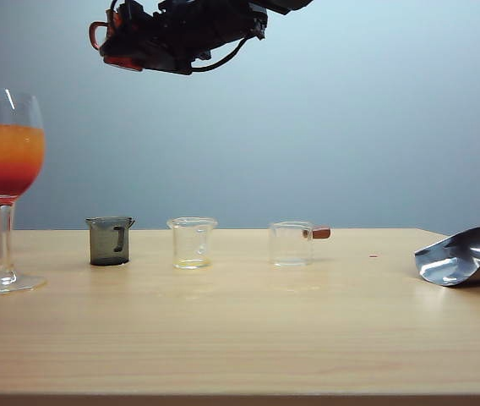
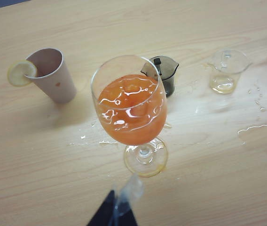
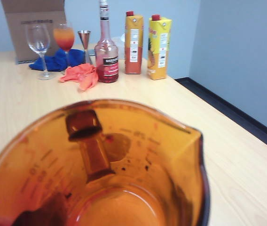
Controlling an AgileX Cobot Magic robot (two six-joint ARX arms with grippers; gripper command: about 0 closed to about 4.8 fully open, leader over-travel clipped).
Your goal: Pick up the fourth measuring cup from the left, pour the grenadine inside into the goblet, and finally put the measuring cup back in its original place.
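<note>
My right gripper [image 1: 120, 49] hangs high above the table, reached across to the left and shut on the fourth measuring cup [image 1: 98, 35], an amber glass cup whose loop handle sticks out. That cup [image 3: 100, 169] fills the right wrist view, holds only red specks and hides the fingers. The goblet [image 1: 7, 161] stands at the far left, orange on top with the grenadine [image 1: 3, 181] as a red layer below. From above, the goblet [image 2: 129, 107] is near my left gripper [image 2: 118, 213], which looks shut and empty.
A smoky grey cup [image 1: 110, 241], a clear cup [image 1: 192, 244] and a clear cup with a brown stub handle [image 1: 291, 244] stand in a row. A silver scoop [image 1: 466, 254] lies right. A paper cup with a lemon slice [image 2: 52, 75] and spilled puddles [image 2: 258, 134] are around the goblet.
</note>
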